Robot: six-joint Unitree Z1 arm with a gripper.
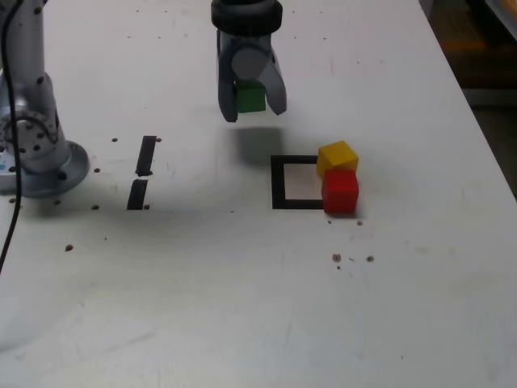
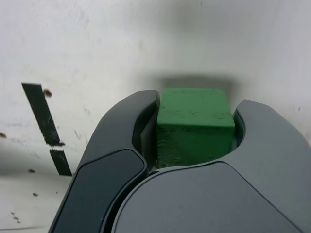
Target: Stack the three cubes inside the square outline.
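Note:
My gripper (image 1: 252, 111) hangs above the table, shut on the green cube (image 1: 250, 97), which shows close up between the two fingers in the wrist view as the green cube (image 2: 194, 124). It is behind and to the exterior view's left of the square outline (image 1: 281, 182), a black frame with a white inside. The yellow cube (image 1: 336, 157) sits on the outline's far right corner. The red cube (image 1: 340, 191) stands against it in front, over the outline's right side.
The arm's grey base (image 1: 36, 145) stands at the exterior view's left. Two short black strips (image 1: 142, 171) lie between base and outline; the strips (image 2: 44, 124) also show in the wrist view. Small dark specks dot the white table. The table's right edge (image 1: 477, 121) runs diagonally.

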